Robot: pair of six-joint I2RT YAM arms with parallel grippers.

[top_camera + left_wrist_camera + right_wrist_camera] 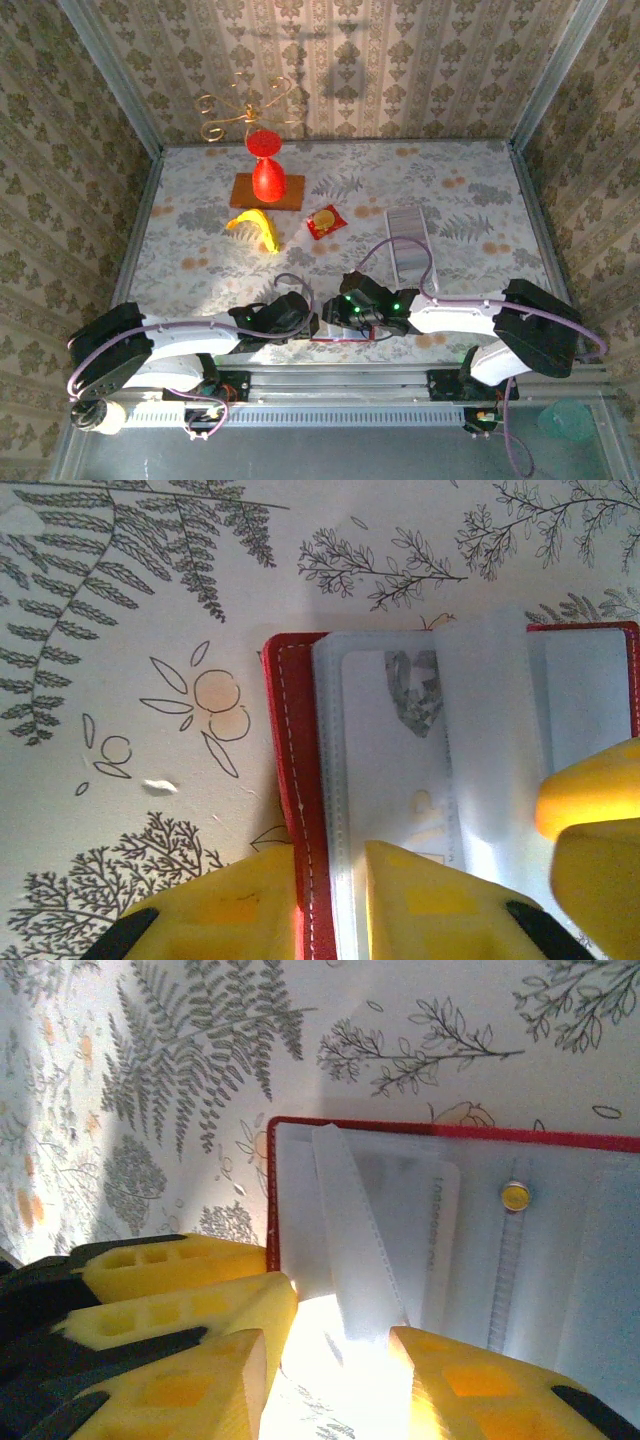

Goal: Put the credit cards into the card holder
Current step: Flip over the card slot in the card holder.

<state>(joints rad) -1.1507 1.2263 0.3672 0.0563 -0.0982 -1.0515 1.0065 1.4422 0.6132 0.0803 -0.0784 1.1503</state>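
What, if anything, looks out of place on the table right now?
Inside the open card holder, one clear plastic pocket slants across the other pockets instead of lying flat with them. From the left wrist it looks lifted off the page. Nothing else stands out.

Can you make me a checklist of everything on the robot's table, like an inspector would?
Surface: table with flowery cloth, flat.
Job's things: card holder open, one card in its sleeves.
Clutter: white rack lying farther back, red vase on brown board, banana, red sachet, gold wire ornament.
Grippers: left gripper jaws straddle the holder's red edge, grip unclear; right gripper jaws apart, a clear flap between them.
Cables: purple cables along both arms.
Surroundings: patterned wallpaper walls.
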